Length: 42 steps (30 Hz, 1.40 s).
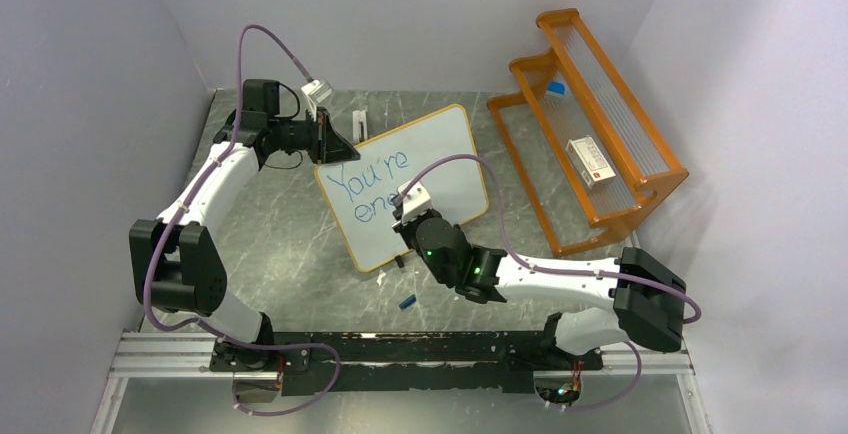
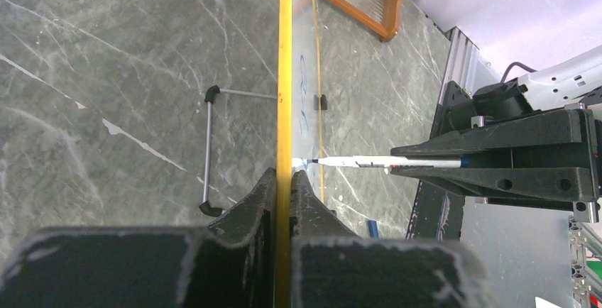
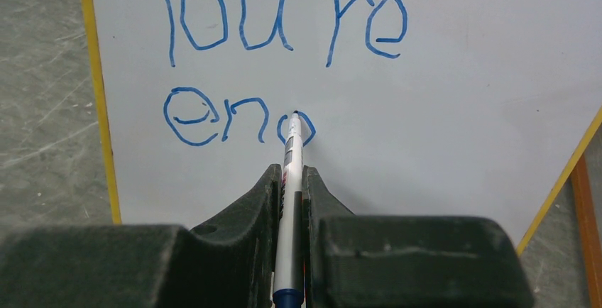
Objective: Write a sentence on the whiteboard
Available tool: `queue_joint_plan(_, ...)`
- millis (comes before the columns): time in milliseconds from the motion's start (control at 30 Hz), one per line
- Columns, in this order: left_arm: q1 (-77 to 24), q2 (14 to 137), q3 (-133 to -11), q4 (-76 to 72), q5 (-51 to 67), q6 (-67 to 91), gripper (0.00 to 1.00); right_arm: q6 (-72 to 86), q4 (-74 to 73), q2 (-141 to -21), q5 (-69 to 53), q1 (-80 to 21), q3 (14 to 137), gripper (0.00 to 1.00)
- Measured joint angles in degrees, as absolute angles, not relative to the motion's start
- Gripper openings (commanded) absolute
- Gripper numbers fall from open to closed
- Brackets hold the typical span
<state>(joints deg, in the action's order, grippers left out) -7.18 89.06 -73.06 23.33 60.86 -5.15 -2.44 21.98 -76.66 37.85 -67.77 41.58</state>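
The whiteboard (image 1: 425,169) stands tilted on the table, yellow-framed, with "You're" and below it "eno" in blue. My left gripper (image 1: 335,144) is shut on the board's top-left edge; in the left wrist view its fingers (image 2: 264,198) clamp the yellow frame (image 2: 285,74) edge-on. My right gripper (image 1: 407,216) is shut on a white marker (image 3: 291,180) with a blue end. The marker's tip touches the board (image 3: 461,95) at the top of the last "o". The left wrist view shows the marker (image 2: 383,160) reaching the board from the right.
An orange wooden rack (image 1: 590,119) stands at the back right with a small white box (image 1: 590,162) and a blue item (image 1: 555,87) on it. A blue cap (image 1: 406,302) lies on the table in front of the board. A white object (image 1: 359,124) stands behind the board.
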Motion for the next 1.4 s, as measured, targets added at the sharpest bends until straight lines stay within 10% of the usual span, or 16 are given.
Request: queue_joint_plan(1400, -7.18, 89.06, -73.06, 23.33, 60.90, -5.13, 0.05, -1.10, 18.65, -73.30, 36.73, -65.25, 41.32, 0.00)
